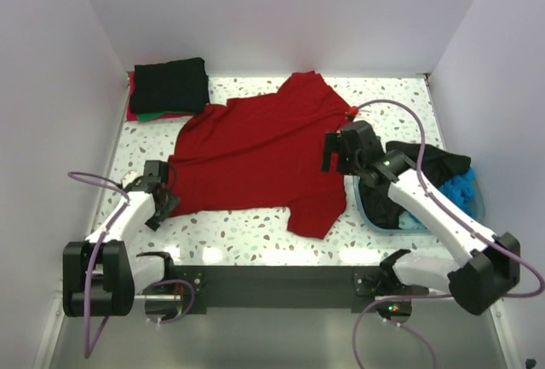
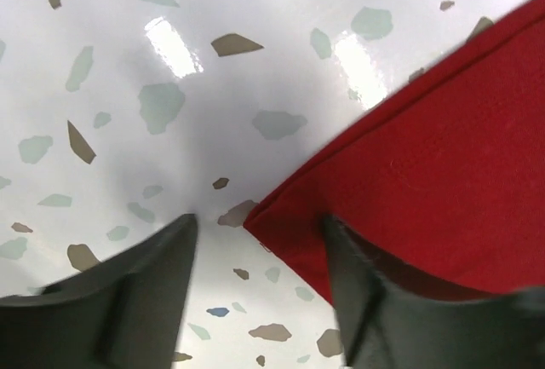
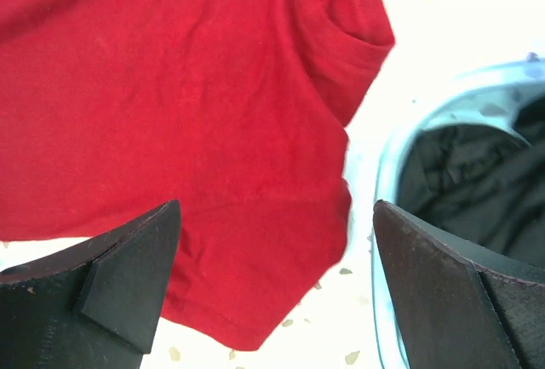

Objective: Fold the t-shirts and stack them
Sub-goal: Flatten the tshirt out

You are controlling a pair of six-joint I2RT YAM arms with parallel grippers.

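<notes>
Left wrist: left pincer (image 2: 258, 222) spread astride red t-shirt (image 2: 443, 156) corner; right pincer (image 3: 277, 207) spread, empty.

Surface (image 1: 255, 234): white terrazzo with grey, tan and pale green chips, glossy. Left wrist view: surface (image 2: 170, 88) close up, two bright light glares near the top, soft shadow across the middle. Right wrist view: surface (image 3: 477, 11) washed-out white at top right, a few chips along the bottom edge. Basin (image 1: 479, 205): translucent teal plastic, on the surface at its right side, near the right wall (image 1: 502, 62). Basin rim (image 3: 387, 164) pale blue and curved in the right wrist view. Plain white back wall (image 1: 281, 11) and left wall (image 1: 51, 88) box in the surface. Grey strip (image 1: 272, 335) below the near edge.
</notes>
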